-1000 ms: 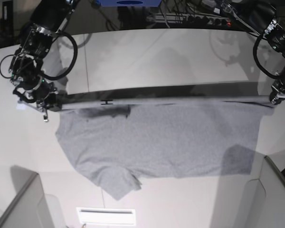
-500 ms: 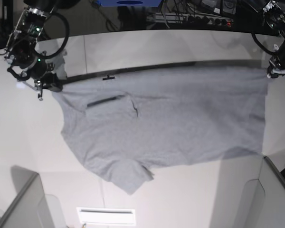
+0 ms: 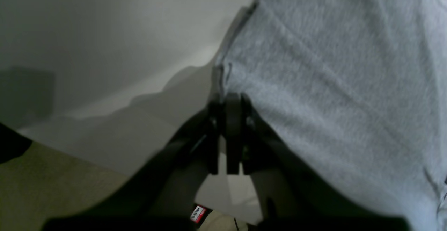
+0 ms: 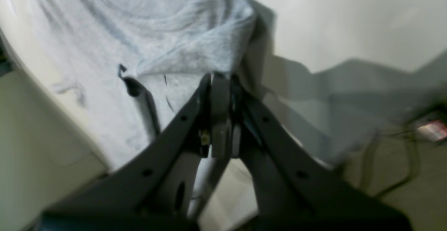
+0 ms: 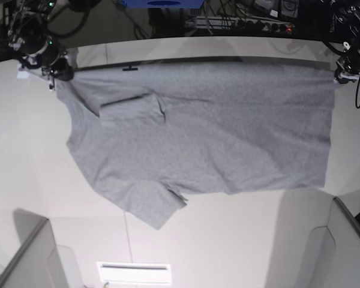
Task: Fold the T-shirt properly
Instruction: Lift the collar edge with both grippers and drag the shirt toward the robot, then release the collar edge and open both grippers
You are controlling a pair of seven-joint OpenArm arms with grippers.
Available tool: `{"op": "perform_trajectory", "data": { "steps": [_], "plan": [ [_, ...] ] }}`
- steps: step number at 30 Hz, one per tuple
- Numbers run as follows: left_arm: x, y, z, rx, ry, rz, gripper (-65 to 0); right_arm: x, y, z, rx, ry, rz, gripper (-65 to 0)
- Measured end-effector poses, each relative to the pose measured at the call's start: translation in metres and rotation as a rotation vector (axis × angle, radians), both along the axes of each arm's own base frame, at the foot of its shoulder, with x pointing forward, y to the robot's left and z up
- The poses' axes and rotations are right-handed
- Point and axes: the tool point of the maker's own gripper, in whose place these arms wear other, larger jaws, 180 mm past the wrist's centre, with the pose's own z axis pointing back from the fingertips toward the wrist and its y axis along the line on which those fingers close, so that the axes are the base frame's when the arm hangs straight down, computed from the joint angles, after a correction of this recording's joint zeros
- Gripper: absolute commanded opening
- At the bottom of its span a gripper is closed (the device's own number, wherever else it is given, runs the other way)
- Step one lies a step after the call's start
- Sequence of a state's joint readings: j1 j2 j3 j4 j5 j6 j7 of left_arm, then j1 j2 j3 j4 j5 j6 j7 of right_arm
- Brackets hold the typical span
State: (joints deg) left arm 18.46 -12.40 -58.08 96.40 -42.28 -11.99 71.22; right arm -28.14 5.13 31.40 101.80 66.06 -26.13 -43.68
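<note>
Starting at base view's left: right gripper (image 5: 53, 75) has jaws clamped on a shoulder corner of the T-shirt (image 5: 216, 132). Shirt lies spread on white surface (image 5: 228, 240), far edge pulled taut. Soft, light, floppy cloth, so grip at corners/hems. Left gripper (image 5: 341, 77) pinches hem corner w/ jaws closed. Plenty of room nearer the camera.
</note>
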Motion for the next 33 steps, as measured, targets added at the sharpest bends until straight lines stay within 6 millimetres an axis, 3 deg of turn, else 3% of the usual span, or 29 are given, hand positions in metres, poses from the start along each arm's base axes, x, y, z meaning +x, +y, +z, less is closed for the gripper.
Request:
{"op": "perform_trajectory", "data": {
  "steps": [3,21,26,33],
  "plan": [
    [-0.006,0.0,-0.002,-0.002,0.016,0.001,-65.0,-0.007,0.0,0.006,-0.043,0.003,0.015,-65.0],
    [-0.024,0.002,-0.008,0.006,0.064,0.002,-65.0,-0.024,0.015,-0.002,0.005,0.047,0.018,-65.0],
    [-0.028,0.001,-0.017,-0.022,0.079,0.018,-65.0,-0.038,0.015,-0.006,0.005,0.08,0.018,-65.0],
    [-0.03,0.001,-0.017,-0.022,0.084,0.018,-65.0,-0.036,0.014,-0.005,0.003,0.075,0.02,-65.0]
  ]
}}
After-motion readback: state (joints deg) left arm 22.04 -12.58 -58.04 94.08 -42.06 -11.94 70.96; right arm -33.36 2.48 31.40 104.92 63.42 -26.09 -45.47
